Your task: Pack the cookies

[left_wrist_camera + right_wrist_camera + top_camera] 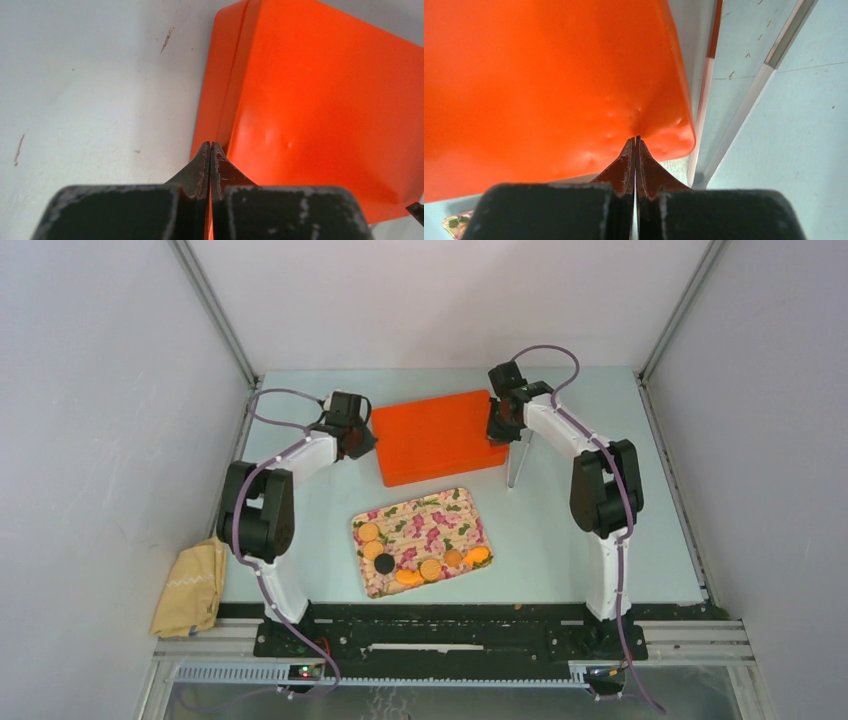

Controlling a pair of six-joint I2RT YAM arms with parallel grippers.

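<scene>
The left gripper point(210, 145), fingers pressed together, is empty beside the orange lid point(440, 435), at its 9 o'clock edge. The right gripper point(637, 139) is shut on nothing over its 3 o'clock end. The cookies point(430, 568) lie on the floral tray point(440, 510), at 6 o'clock from the lid.
</scene>
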